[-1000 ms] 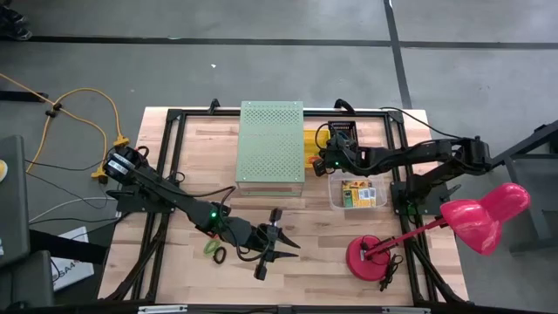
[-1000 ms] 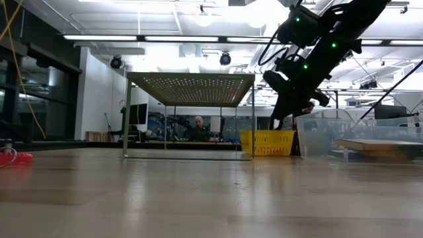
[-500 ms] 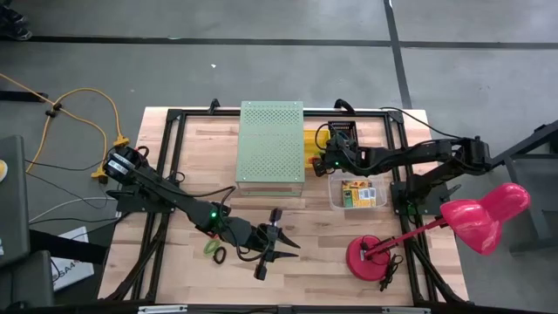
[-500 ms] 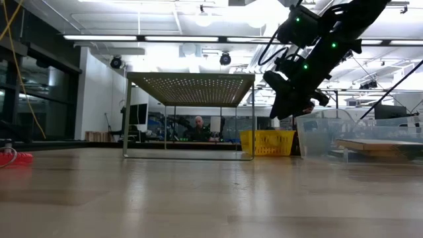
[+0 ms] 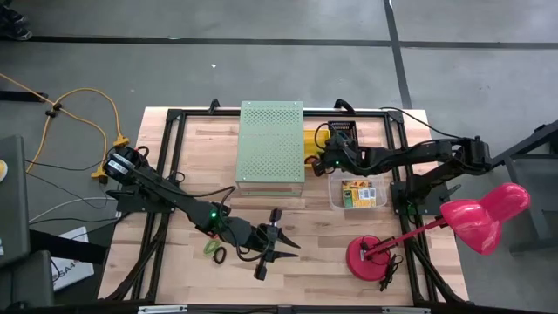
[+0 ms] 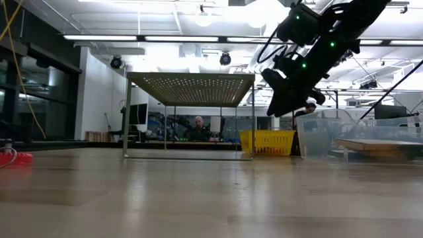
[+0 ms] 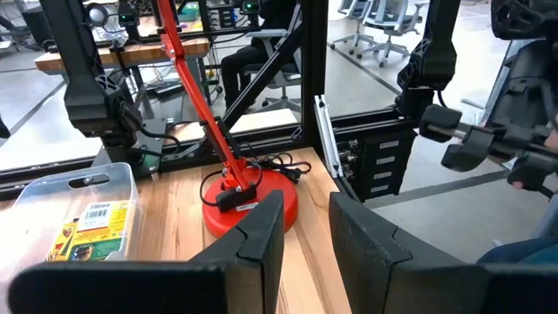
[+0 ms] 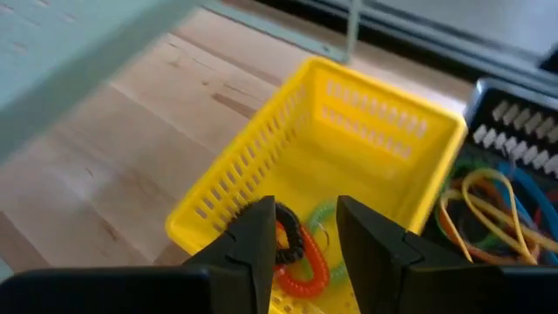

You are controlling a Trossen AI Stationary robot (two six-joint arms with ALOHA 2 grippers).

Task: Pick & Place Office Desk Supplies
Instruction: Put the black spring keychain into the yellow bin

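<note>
Right wrist view shows the right gripper (image 8: pixel 301 231) hovering over a yellow basket (image 8: pixel 349 131) at mid-frame, jaws apart and empty, with black, red and green elastic band loops (image 8: pixel 301 257) lying inside at the lower middle. More loops (image 5: pixel 214 250) lie on the desk (image 5: pixel 200 148) at lower left of the high view, just beside the left gripper (image 5: pixel 277 242), whose jaws also stand apart, holding nothing. These loops look light, soft and stretchy; I judge pinching across one strand is the surest hold.
</note>
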